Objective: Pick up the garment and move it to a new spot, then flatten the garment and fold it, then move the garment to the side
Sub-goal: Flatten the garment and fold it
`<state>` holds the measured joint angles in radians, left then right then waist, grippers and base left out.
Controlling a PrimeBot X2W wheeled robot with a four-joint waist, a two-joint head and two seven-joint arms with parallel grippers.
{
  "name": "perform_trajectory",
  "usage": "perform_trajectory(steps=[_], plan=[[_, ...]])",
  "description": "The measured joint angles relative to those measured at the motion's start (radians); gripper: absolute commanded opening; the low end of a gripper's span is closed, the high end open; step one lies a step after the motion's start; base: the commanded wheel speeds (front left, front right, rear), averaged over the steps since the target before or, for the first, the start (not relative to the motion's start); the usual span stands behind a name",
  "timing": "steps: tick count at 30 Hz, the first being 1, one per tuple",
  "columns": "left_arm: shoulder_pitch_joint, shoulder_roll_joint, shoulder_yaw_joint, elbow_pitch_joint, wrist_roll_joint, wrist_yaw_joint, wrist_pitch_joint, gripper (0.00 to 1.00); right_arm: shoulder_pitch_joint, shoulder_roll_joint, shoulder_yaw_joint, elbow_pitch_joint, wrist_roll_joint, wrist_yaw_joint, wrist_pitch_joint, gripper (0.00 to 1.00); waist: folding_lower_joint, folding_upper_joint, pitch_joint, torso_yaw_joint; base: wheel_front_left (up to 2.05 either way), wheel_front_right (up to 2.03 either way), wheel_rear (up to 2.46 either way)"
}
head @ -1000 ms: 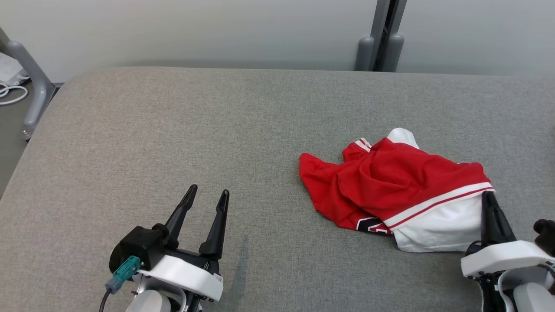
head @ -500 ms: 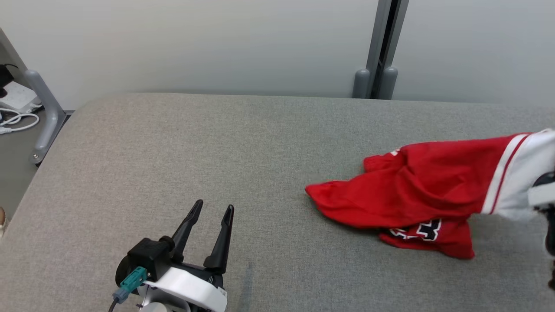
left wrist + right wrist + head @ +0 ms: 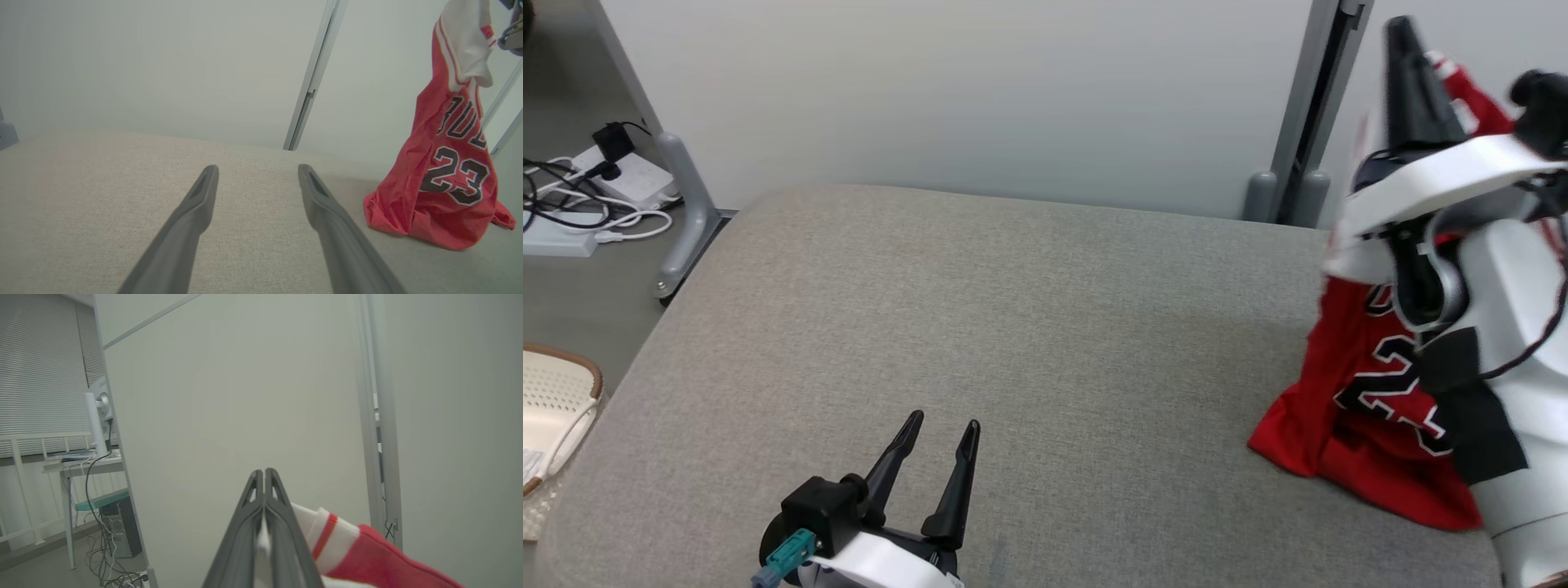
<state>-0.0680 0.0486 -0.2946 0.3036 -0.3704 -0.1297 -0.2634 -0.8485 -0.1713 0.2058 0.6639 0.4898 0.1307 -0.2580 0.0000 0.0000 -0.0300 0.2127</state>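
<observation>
The garment (image 3: 1356, 408) is a red jersey with white trim and black numbers. It hangs from my right gripper (image 3: 1398, 24), which is raised high at the table's right side and shut on the white edge. The jersey's lower hem rests bunched on the grey table (image 3: 1013, 327). In the right wrist view the right gripper (image 3: 264, 472) is shut, with white cloth pinched between the fingers and the garment (image 3: 367, 559) trailing to the lower right. My left gripper (image 3: 943, 425) hovers open over the table's near left, holding nothing. From the left wrist, the left gripper (image 3: 257, 168) faces the wall, with the garment (image 3: 445, 163) hanging to its right.
A wall panel with a grey post (image 3: 1307, 122) stands behind the table. Power strips and cables (image 3: 596, 196) lie on the floor at the left, beside a grey frame leg (image 3: 686, 212). A pale woven basket (image 3: 556, 400) sits off the table's left edge.
My right gripper has lifted the garment off the table and now holds it high, with only the hem touching. The head camera has tilted and turned. The left gripper stayed open.
</observation>
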Motion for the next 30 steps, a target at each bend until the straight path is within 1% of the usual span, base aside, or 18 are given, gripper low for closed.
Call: perform_trajectory(steps=[3,6,11,15,19,20,21,22,25,28,30], plan=[[0.003,0.0,-0.011,0.002,-0.002,0.0,0.0,1.0,-0.012,0.042,0.117,0.051,0.032,0.0,0.004,0.0,0.0,0.0,-0.006,0.029,0.0,0.0,0.0],[0.002,0.0,-0.021,0.005,-0.005,0.0,0.0,1.0,-0.025,0.067,0.206,0.123,0.063,0.0,0.004,0.0,0.0,0.0,-0.008,0.062,0.0,0.0,0.0],[-0.015,0.0,-0.043,0.004,-0.022,0.0,0.0,1.0,-0.083,0.086,0.326,0.235,0.096,0.0,0.002,0.0,0.0,0.0,0.007,0.127,0.0,0.0,0.0],[-0.021,0.0,-0.049,0.003,-0.04,0.0,0.0,1.0,-0.111,0.11,0.434,0.252,0.146,0.0,0.001,0.0,0.0001,0.0,0.03,0.182,0.0,0.0,0.0],[-0.021,0.0,-0.057,0.005,-0.049,0.0,0.0,1.0,-0.112,0.121,0.594,0.229,0.206,0.0,0.001,0.0,0.0,0.0,0.053,0.227,0.0,0.0,0.0],[-0.021,0.0,-0.057,0.006,-0.051,0.0,0.0,1.0,-0.108,0.121,0.634,0.22,0.222,0.0,0.001,0.17,0.0,0.0,0.057,0.236,0.0,0.0,0.0],[-0.021,0.0,-0.058,0.007,-0.051,0.0,0.0,1.0,-0.101,0.122,0.666,0.215,0.243,0.0,0.001,1.0,0.0,0.0,0.06,0.243,0.0,0.0,0.0],[-0.021,0.0,-0.057,0.007,-0.052,0.0,0.0,1.0,-0.094,0.124,0.697,0.214,0.276,0.0,0.008,1.0,0.0,0.0,0.061,0.249,0.0,0.0,0.0],[-0.021,0.0,-0.047,0.008,-0.052,0.0,0.0,1.0,-0.084,0.124,0.781,0.228,0.324,0.0,0.032,1.0,0.0,0.0,0.062,0.247,0.0,0.0,0.0],[-0.022,0.0,-0.032,0.005,-0.05,0.0,0.0,1.0,-0.091,0.124,0.844,0.248,0.347,0.0,0.033,1.0,0.0,0.0,0.06,0.227,0.0,0.0,0.0],[-0.023,0.0,-0.026,0.004,-0.046,0.0,0.0,1.0,-0.107,0.122,0.863,0.261,0.36,0.0,0.023,1.0,0.0,0.0,0.058,0.209,0.0,0.0,0.0]])
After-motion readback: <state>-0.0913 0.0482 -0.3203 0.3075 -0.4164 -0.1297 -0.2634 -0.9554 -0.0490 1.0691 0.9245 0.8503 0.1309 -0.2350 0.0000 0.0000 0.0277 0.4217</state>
